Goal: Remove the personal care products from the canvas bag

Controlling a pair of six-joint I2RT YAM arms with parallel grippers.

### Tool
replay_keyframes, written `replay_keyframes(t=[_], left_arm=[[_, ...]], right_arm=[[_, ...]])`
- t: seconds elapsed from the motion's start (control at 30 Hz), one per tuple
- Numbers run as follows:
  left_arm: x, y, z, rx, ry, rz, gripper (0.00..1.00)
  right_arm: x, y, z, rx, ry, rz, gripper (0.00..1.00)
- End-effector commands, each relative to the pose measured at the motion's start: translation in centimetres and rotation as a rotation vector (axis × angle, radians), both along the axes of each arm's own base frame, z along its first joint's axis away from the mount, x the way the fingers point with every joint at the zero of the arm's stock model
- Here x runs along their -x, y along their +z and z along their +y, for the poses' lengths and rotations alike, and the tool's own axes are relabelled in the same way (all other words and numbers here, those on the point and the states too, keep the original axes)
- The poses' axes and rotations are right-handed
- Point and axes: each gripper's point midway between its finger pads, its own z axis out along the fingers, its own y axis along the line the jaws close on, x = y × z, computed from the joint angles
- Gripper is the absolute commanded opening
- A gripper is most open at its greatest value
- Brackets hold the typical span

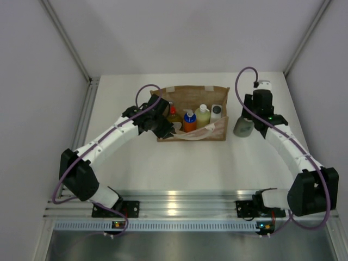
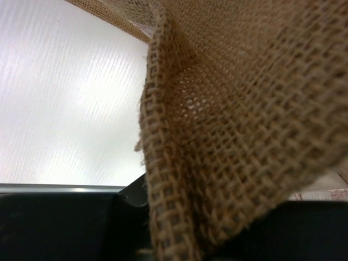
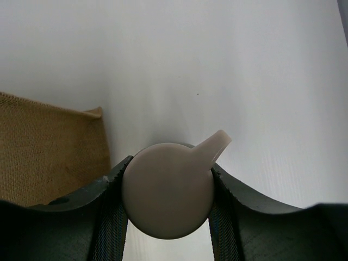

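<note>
The left gripper (image 1: 165, 129) is clamping the bag (image 1: 187, 95) by its left edge while the right gripper (image 3: 168, 182) is clasping the pump bottle (image 1: 242, 128) just beside the bag's right end.

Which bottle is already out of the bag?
The grey-green pump bottle, gripped by the right gripper just right of the canvas bag; the other bottles stand inside it.

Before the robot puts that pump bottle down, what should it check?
1. Grip: right hand shut on the pump bottle: ok.
2. Out of the bag: pump bottle is outside the canvas bag, with a gap between them: ok.
3. Bag held: left hand shut on the bag's woven edge: ok.
4. Landing spot: table around the bottle is free: ok.
5. Bottle's base touching the table: cannot tell.
</note>
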Motion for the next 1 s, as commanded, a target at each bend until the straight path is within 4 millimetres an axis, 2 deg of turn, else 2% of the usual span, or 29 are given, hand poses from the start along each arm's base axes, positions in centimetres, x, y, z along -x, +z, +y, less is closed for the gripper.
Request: replay_keyframes(t=[0.0, 0.03, 0.07, 0.13, 0.17, 0.2, 0.23, 0.3, 0.37, 0.4, 0.43, 0.5, 0.53, 0.57, 0.6, 0.63, 0.67, 0.7, 0.73, 0.8, 0.83, 0.97], left_arm=[[0.7, 1.1, -1.2, 0.059, -0.055, 0.008, 0.15], [0.7, 1.1, -1.2, 0.062, -0.056, 0.006, 0.15], [0.8, 1.1, -1.2, 0.062, -0.058, 0.008, 0.15], [0.8, 1.1, -1.3, 0.062, -0.063, 0.008, 0.14], [0.9, 1.3, -1.3, 0.066, -0.066, 0.007, 0.14], [0.9, 1.3, -1.3, 0.069, -0.066, 0.007, 0.14], [1.0, 1.3, -1.3, 0.069, -0.068, 0.009, 0.14], [1.0, 1.3, -1.3, 0.071, -0.068, 0.009, 0.14], [1.1, 1.4, -1.4, 0.075, -0.069, 0.010, 0.14], [1.2, 1.4, -1.4, 0.075, -0.067, 0.012, 0.14], [1.2, 1.4, -1.4, 0.079, -0.068, 0.013, 0.14], [1.2, 1.3, -1.4, 0.078, -0.066, 0.019, 0.14], [1.2, 1.2, -1.4, 0.079, -0.064, 0.021, 0.14], [1.2, 1.2, -1.5, 0.081, -0.065, 0.022, 0.14], [1.2, 1.1, -1.5, 0.078, -0.065, 0.026, 0.12], [1.2, 1.0, -1.5, 0.077, -0.066, 0.027, 0.12], [1.3, 0.9, -1.5, 0.075, -0.068, 0.027, 0.11], [1.4, 0.7, -1.4, 0.072, -0.071, 0.034, 0.10], [1.5, 0.6, -1.4, 0.069, -0.077, 0.034, 0.10], [1.9, 0.3, -1.3, 0.068, -0.083, 0.044, 0.07], [2.1, -0.2, -1.1, 0.061, -0.089, 0.052, 0.06], [2.8, -1.2, -0.7, 0.043, -0.107, 0.072, 0.05]], right_arm=[[-2.0, 4.0, -0.5, -0.027, -0.018, -0.186, 0.21], [-1.8, 3.9, -0.6, -0.024, -0.027, -0.187, 0.31], [-1.7, 3.8, -0.8, -0.026, -0.037, -0.187, 0.54], [-1.5, 4.7, -0.8, -0.033, -0.037, -0.207, 0.66], [-1.4, 5.0, -0.8, -0.032, -0.039, -0.213, 0.77], [-1.2, 5.6, -0.9, -0.034, -0.046, -0.224, 0.81], [-1.0, 7.6, -1.2, -0.036, -0.056, -0.266, 0.83], [-0.3, 9.3, -1.4, -0.035, -0.064, -0.280, 0.87], [0.3, 14.1, -1.4, -0.049, -0.053, -0.360, 0.89], [0.6, 14.0, -1.2, -0.049, -0.038, -0.351, 0.90], [0.7, 16.8, 0.0, -0.079, 0.028, -0.400, 0.90], [0.9, 18.3, 2.0, -0.104, 0.151, -0.394, 0.90], [0.7, 20.0, 4.3, -0.152, 0.268, -0.403, 0.89], [0.8, 20.3, 5.7, -0.177, 0.332, -0.384, 0.87], [1.2, 19.5, 6.9, -0.195, 0.382, -0.317, 0.85], [1.0, 20.1, 9.6, -0.220, 0.474, -0.289, 0.83], [1.2, 19.8, 10.8, -0.219, 0.502, -0.257, 0.81], [2.3, 19.7, 13.5, -0.202, 0.578, -0.218, 0.79], [1.9, 18.5, 14.7, -0.176, 0.585, -0.176, 0.79], [2.4, 17.1, 17.4, -0.152, 0.637, -0.121, 0.77], [2.9, 15.9, 19.8, -0.140, 0.687, -0.071, 0.76], [3.1, 12.4, 23.9, -0.082, 0.751, 0.022, 0.72]])
